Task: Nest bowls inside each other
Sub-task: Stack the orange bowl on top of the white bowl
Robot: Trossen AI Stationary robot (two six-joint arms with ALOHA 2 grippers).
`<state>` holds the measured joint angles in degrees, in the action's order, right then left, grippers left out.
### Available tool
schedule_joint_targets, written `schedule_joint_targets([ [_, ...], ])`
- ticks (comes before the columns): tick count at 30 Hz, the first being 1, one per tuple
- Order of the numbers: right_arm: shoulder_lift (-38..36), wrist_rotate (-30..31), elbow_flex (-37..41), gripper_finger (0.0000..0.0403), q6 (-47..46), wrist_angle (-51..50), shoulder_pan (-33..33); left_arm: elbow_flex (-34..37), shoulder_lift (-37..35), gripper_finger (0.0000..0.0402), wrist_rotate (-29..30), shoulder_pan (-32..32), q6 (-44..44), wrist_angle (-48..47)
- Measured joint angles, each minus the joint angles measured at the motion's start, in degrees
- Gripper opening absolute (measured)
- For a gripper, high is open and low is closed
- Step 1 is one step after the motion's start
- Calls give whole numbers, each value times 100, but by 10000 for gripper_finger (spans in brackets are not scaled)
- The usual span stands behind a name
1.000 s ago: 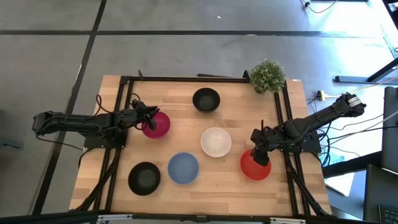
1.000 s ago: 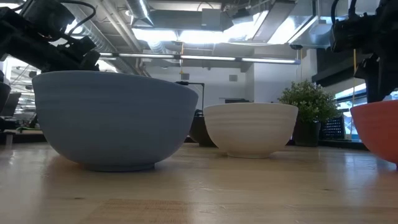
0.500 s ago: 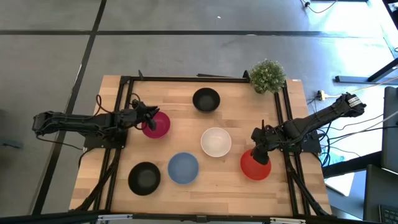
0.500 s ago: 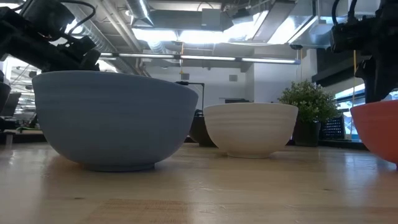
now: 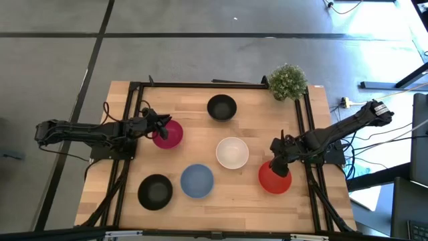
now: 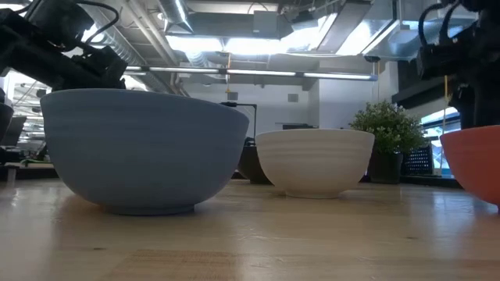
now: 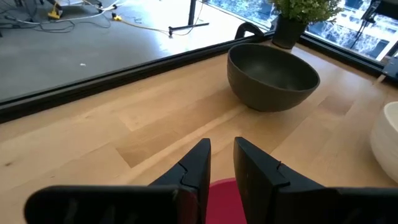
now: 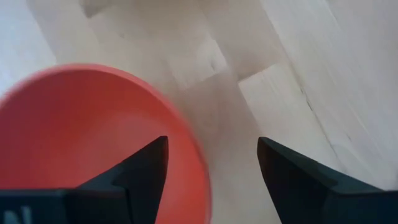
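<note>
Straddling the glossy red bowl rim, right tool spread; left tool nearly pressed together.

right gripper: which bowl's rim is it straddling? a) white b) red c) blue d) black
b: the right wrist view shows the open right gripper with its fingers on either side of the red bowl rim, and the high view puts it over that bowl.

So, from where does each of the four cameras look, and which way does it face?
High view: above, straight down; both arms, six bowls.
Low view: table height, level; blue bowl, white bowl, red bowl.
Left wrist view: past nearly closed fingers over the pink bowl toward a black bowl.
Right wrist view: down past open fingers at the red bowl's rim.
Shared: the red bowl.
</note>
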<state>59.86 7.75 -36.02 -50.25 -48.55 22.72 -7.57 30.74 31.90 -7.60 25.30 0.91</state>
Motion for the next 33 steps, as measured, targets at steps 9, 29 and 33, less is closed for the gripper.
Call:
schedule_joint_targets([
  [9,-11,-64,364,248,-25,419,0,0,-1,65,-2,0,7,-1],
  [29,-14,-140,431,18,60,439,0,0,-2,65,-4,0,7,-4],
  [33,-11,-136,386,9,-13,655,-39,1,-2,65,-4,0,11,-4],
])
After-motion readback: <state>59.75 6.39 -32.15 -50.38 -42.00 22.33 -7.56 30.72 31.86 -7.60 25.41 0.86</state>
